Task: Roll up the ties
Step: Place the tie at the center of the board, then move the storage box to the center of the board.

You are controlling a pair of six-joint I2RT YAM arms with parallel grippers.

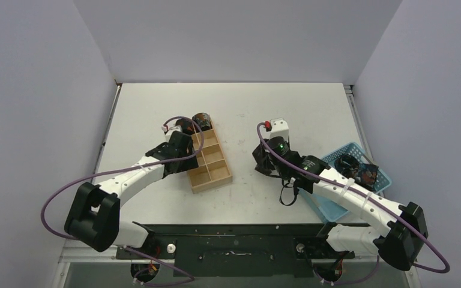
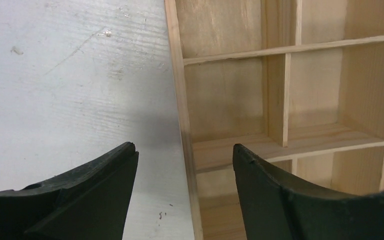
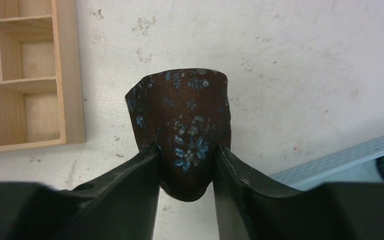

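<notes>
the tray lies left on the table, the basket right, with one tie between them.

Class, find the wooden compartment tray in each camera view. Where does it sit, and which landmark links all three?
Top external: the wooden tray lies just left of centre.
Left wrist: the wooden tray fills the right half, its left rim running down mid-picture.
Right wrist: a corner of the wooden tray shows at upper left, beside the dark tie.
Shared landmark: the white table under it.
</notes>
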